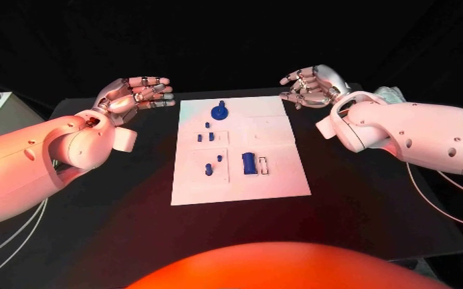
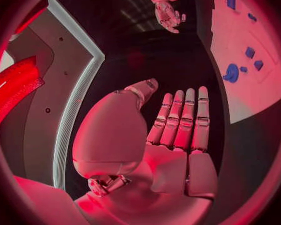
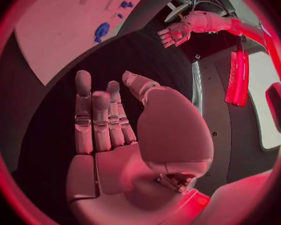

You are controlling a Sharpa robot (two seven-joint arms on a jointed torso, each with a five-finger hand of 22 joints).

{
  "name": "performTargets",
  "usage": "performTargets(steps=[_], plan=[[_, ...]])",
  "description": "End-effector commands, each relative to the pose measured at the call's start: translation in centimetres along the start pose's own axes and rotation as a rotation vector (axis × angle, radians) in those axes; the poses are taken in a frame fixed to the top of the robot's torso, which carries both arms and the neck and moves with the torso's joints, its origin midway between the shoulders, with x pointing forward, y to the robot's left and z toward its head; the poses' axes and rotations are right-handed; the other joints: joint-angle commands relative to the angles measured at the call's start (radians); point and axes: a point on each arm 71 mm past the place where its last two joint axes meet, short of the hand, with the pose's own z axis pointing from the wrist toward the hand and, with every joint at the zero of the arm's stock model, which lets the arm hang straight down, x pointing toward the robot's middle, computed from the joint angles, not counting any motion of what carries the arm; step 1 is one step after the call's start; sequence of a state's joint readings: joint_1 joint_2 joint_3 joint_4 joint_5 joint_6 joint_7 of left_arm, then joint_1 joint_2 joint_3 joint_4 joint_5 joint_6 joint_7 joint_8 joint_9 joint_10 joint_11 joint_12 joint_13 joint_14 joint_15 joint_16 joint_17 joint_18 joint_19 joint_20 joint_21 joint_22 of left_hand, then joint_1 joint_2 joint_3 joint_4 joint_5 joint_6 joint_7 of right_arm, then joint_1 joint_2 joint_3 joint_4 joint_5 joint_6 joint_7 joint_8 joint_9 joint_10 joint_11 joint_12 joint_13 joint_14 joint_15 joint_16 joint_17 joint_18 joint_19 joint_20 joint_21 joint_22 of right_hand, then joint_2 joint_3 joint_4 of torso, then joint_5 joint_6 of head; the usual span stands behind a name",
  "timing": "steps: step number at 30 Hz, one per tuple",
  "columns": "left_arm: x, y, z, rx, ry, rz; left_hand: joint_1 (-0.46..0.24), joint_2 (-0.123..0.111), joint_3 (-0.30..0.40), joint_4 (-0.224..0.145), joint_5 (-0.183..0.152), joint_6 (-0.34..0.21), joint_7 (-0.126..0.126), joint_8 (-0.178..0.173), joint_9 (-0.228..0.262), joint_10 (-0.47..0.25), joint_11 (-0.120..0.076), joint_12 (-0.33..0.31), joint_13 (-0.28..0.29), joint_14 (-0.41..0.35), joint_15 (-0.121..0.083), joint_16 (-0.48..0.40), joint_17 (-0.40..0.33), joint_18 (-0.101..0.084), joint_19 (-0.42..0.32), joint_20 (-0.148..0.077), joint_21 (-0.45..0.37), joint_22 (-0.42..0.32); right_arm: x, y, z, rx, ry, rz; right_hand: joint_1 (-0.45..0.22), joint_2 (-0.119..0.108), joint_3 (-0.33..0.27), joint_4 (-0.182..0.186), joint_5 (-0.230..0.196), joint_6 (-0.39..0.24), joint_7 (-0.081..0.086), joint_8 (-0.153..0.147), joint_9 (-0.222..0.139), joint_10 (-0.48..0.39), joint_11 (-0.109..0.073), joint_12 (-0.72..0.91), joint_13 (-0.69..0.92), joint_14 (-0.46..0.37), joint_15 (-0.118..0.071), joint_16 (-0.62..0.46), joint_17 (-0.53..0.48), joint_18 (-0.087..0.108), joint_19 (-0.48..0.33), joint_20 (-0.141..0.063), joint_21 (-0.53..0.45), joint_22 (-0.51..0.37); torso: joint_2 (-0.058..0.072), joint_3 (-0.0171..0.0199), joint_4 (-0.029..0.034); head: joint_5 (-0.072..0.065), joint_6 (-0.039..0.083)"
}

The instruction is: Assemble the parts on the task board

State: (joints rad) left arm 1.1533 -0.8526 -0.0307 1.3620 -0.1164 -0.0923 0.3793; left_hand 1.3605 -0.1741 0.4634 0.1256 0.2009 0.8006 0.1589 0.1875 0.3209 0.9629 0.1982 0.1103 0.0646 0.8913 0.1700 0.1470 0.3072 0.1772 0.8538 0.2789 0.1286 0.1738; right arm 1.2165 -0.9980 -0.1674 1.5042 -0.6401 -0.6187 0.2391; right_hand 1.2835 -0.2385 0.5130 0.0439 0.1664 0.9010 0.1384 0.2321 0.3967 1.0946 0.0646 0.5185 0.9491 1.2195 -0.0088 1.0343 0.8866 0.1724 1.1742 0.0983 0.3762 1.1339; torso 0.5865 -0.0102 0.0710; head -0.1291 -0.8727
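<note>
Lying between left hand (image 1: pixel 135 95) and right hand (image 1: pixel 310 87): task board (image 1: pixel 275 125), untouched.

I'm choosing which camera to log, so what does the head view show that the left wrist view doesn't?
Only the head view takes in the whole task board and the left hand from outside. Only the left wrist view gives that hand's open palm up close. Both share the right hand, the round blue part and two small blue parts.

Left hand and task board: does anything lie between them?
No. In the head view only bare black table separates the left hand from the task board's left edge.
</note>
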Motion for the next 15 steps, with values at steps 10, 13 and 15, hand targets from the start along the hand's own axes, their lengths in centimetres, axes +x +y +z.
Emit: performTargets(steps=[10, 13, 15], plan=[[-1.4, 0.1, 1.5, 0.066, -0.161, 0.02, 0.012, 0.0, -0.003, -0.002, -0.002, 0.013, 0.016, 0.003, -0.006, 0.005, -0.01, -0.001, 0.001, -0.003, -0.005, -0.007, -0.005, 0.002, -0.007, 0.003, -0.014, -0.007, -1.6, -0.6, 2.6, 0.022, -0.07, 0.149, 0.019, 0.001, 0.04, 0.004, 0.009, 0.061, 0.02, -0.036, -0.036, 0.144, 0.024, -0.403, -0.633, -0.058, 0.034, -0.496, -0.311, 0.01, -0.006, 0.032, -0.272, -0.331, -0.029, -0.008, -0.003, 0.018, 0.0], [-1.4, 0.2, 1.6, 0.067, -0.171, 0.023, 0.012, 0.001, -0.003, -0.002, -0.002, 0.015, 0.018, 0.004, -0.007, 0.007, -0.012, -0.001, 0.001, -0.002, -0.005, -0.007, -0.006, 0.002, -0.007, 0.003, -0.015, -0.008, -1.8, -0.8, 2.9, 0.026, -0.078, 0.153, 0.019, 0.002, 0.035, 0.002, 0.009, 0.066, 0.021, -0.04, -0.039, 0.152, 0.023, -0.417, -0.662, -0.047, 0.035, -0.527, -0.324, 0.01, 0.001, 0.033, -0.283, -0.356, -0.03, -0.0084, -0.0047, 0.02, 0.0], [-1.4, 0.2, 1.7, 0.067, -0.174, 0.025, 0.013, 0.001, -0.003, -0.002, -0.002, 0.016, 0.018, 0.004, -0.007, 0.008, -0.012, 0.0, 0.001, -0.002, -0.005, -0.008, -0.006, 0.002, -0.007, 0.003, -0.015, -0.008, -1.9, -0.9, 2.9, 0.027, -0.082, 0.154, 0.02, 0.004, 0.034, 0.001, 0.01, 0.068, 0.022, -0.042, -0.04, 0.156, 0.023, -0.422, -0.672, -0.042, 0.036, -0.537, -0.327, 0.01, 0.004, 0.033, -0.287, -0.364, -0.03, -0.0081, -0.0049, 0.022, 0.0]])
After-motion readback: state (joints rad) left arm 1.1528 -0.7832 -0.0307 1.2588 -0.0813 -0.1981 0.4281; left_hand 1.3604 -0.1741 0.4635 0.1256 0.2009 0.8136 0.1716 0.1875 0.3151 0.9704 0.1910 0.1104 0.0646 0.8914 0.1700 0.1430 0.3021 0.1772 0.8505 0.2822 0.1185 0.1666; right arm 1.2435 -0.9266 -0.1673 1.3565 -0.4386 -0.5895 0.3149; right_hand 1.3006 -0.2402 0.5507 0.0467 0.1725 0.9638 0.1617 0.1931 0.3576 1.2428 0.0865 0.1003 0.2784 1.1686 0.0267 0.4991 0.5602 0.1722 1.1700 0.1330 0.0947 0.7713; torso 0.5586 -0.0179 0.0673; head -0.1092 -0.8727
